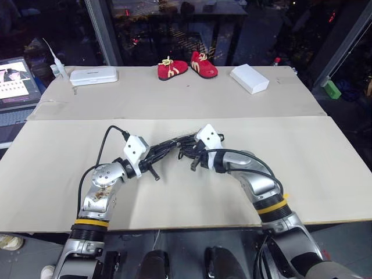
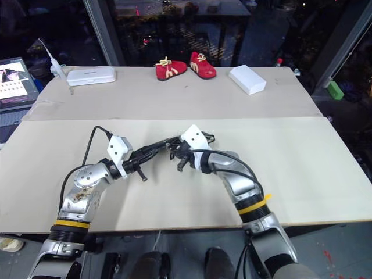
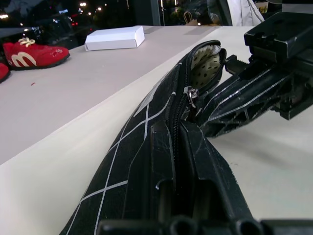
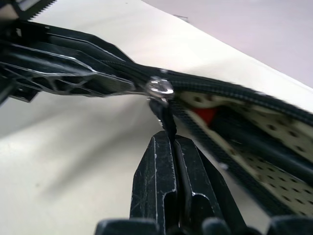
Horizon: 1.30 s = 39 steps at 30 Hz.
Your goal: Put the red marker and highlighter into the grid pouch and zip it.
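While the black fabric grid pouch (image 3: 146,132) with thin white lines is held up above the pale cardboard-covered table (image 1: 325,174), both grippers meet at it near the table's middle. The left gripper (image 3: 176,134) is clamped on the pouch's closed end. The right gripper (image 4: 171,139) has its fingers pressed together on the black zipper pull (image 4: 164,110), just below the silver slider (image 4: 159,87). Beyond the slider the pouch gapes, showing a cream dotted lining and a red part inside, maybe the red marker (image 4: 203,115); I cannot tell for sure. No writing can be read on the pouch. Around the pouch the table is bare. Far behind it, near the far edge, stand a pair of small red shoes (image 1: 187,66), a white box (image 1: 249,78) and a flat white case (image 1: 93,75).
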### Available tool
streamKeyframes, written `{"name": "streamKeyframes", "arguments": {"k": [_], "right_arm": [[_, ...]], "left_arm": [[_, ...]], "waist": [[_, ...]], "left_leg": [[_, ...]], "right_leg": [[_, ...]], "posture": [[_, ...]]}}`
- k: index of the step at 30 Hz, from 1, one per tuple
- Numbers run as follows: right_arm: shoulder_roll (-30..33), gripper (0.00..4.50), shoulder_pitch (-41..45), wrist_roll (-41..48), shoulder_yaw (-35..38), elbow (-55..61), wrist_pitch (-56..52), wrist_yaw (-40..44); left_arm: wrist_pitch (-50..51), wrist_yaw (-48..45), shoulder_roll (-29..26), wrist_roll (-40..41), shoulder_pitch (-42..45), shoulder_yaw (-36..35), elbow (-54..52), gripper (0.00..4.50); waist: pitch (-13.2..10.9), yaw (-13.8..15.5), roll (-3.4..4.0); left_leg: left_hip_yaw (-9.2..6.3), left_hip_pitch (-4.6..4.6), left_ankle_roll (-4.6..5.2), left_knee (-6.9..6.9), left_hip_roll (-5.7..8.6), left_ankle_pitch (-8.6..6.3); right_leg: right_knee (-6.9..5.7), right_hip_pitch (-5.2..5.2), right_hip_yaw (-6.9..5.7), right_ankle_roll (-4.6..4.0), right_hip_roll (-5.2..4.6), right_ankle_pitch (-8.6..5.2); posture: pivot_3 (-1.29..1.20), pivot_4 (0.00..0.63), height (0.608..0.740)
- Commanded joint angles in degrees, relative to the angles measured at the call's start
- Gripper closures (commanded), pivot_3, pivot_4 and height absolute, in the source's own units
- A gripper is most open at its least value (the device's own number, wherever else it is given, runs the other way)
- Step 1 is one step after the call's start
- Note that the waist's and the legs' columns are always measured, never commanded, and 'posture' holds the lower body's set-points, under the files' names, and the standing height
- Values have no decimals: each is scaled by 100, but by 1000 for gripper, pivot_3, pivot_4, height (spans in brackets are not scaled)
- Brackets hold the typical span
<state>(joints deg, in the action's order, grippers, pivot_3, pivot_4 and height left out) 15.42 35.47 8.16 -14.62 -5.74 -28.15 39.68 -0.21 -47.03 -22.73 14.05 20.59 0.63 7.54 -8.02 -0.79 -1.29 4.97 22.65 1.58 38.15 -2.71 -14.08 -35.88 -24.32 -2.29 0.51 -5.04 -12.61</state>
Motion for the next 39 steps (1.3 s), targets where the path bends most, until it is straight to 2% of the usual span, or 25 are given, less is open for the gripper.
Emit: {"name": "streamKeyframes", "arguments": {"k": [1, 6, 14, 24, 28, 33, 37, 39], "right_arm": [[641, 4457, -146, 71, 376, 440, -3, 320], [1514, 4457, -375, 53, 648, 522, 107, 581], [2371, 4457, -393, -114, 979, -73, 471, 576], [2474, 4457, -153, -61, 1170, -794, 693, 426], [2140, 3353, -250, 429, 1258, -387, 209, 563], [2101, 1634, -528, 712, 1210, 113, -316, 854], [2197, 1634, -614, 1052, 1622, 259, -648, 915], [2469, 1634, -865, 1364, 1914, 603, -765, 1238]], "left_arm": [[-45, 46, -14, 59, 38, -53, -245, 4500], [121, 105, -29, 77, 57, -40, -435, 4500], [221, 100, -75, 107, 81, -68, -488, 4500], [225, 61, -136, 123, 106, -95, -456, 4500], [185, 30, -146, 115, 116, -98, -398, 4500], [178, 3, -119, 92, 131, -93, -381, 4500], [176, -54, -123, 118, 131, -82, -423, 4500], [125, -249, -191, 181, 69, -60, -508, 4500]], "waist": [[0, 28, 0], [0, 38, -1], [-1, 7, -1], [-1, 14, -2], [-2, 22, -3], [-1, 20, -2], [-1, 26, -3], [-2, 39, -3]], "left_leg": [[-1, 2, 0, 0, 1, 0], [-2, 6, 1, 0, 8, 0], [1, 0, 1, 0, 6, 0], [2, 0, 1, 0, 7, 0], [3, 4, 1, 0, 9, 0], [-1, 3, 2, 0, 5, -1], [-1, 2, 2, 0, 8, -1], [-1, 3, 2, 0, 8, -1]], "right_leg": [[2, 0, -2, 0, -2, 0], [8, 2, -4, 1, -8, 0], [3, 1, 0, 1, -2, -1], [4, 2, 2, 2, -2, -1], [7, 2, 2, 2, -5, 0], [7, 2, 1, 2, -4, 0], [5, 3, 1, 2, -6, 0], [6, 2, 1, 2, -6, 0]], "posture": [[0, 150, 740], [0, 150, 740], [0, 150, 740], [0, 150, 740], [0, 150, 740], [0, 150, 740], [0, 150, 740], [0, 150, 740]]}}
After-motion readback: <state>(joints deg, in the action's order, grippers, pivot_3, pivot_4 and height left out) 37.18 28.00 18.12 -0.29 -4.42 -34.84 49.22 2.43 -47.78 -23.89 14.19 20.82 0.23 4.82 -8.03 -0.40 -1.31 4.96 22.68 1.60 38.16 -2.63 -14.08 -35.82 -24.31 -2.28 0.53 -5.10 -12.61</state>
